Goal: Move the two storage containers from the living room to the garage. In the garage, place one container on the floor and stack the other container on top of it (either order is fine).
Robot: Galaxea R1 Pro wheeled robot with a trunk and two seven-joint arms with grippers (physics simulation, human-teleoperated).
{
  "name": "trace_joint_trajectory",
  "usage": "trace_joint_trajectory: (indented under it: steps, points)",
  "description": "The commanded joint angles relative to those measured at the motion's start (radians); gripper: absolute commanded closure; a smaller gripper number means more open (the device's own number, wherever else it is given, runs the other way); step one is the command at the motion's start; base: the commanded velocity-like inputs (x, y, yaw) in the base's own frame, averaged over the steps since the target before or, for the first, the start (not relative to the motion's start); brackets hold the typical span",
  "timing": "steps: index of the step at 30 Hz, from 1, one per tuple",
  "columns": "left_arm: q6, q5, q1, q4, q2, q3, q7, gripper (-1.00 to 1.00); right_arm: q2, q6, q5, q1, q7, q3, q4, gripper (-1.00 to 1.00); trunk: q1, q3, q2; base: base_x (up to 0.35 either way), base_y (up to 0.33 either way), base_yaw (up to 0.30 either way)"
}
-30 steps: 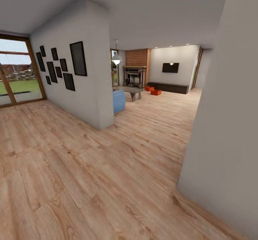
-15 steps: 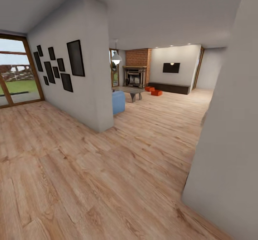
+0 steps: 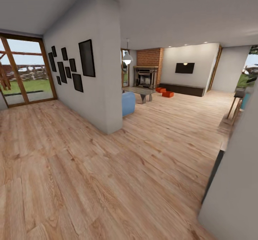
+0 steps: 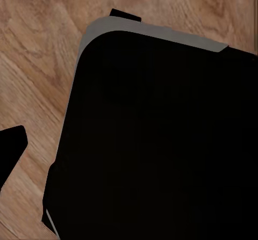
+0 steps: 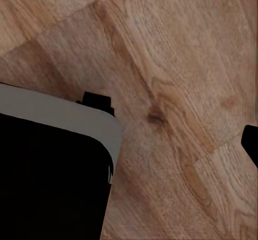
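The two storage containers point(image 3: 160, 89) point(image 3: 167, 94) are small orange-red bins far ahead in the head view. They sit side by side on the living room's wood floor, between the brick fireplace point(image 3: 147, 72) and the dark low cabinet point(image 3: 183, 89). In the left wrist view one dark fingertip point(image 4: 11, 148) of my left gripper point(image 4: 129, 146) sits at the picture's edge, over the wood floor beside my black base point(image 4: 161, 132). A fingertip point(image 5: 251, 143) of my right gripper point(image 5: 129, 143) likewise sits at the edge, above bare planks. Both stand wide open and hold nothing.
A white partition wall point(image 3: 104, 75) hung with black frames stands ahead on the left, with the blue sofa point(image 3: 128, 103) and a low table point(image 3: 141, 91) behind it. A grey wall corner point(image 3: 233, 182) is close on my right. A glass door point(image 3: 25, 72) is at the far left.
The whole head view has shifted: the camera moved forward and turned, so the right wall covers less and more of the living room's right side shows. The containers lie where they were.
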Motion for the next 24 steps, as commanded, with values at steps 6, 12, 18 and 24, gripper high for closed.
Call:
trace_joint_trajectory:
  steps: [6, 12, 18, 24]
  points:
    - [-0.002, 0.004, 0.000, 0.000, -0.001, 0.000, 0.000, -1.00, -0.005, -0.004, 0.017, -0.001, 0.035, 0.006, 0.003, -1.00, 0.001, -0.001, 0.000, 0.326, 0.000, 0.005]
    - [-0.002, 0.005, 0.000, 0.000, 0.000, 0.000, 0.000, -1.00, -0.005, -0.004, 0.016, -0.001, 0.040, 0.008, 0.003, -1.00, 0.001, -0.001, 0.000, 0.326, 0.000, 0.001]
    - [-0.002, 0.005, 0.000, 0.000, 0.000, 0.000, 0.000, -1.00, -0.006, -0.005, 0.017, -0.001, 0.040, 0.008, 0.003, -1.00, 0.001, -0.001, 0.000, 0.326, 0.000, 0.000]
    - [-0.002, 0.005, 0.000, 0.000, -0.001, 0.000, 0.000, -1.00, -0.007, -0.006, 0.017, -0.001, 0.041, 0.008, 0.003, -1.00, 0.001, -0.001, 0.000, 0.326, 0.000, 0.000]
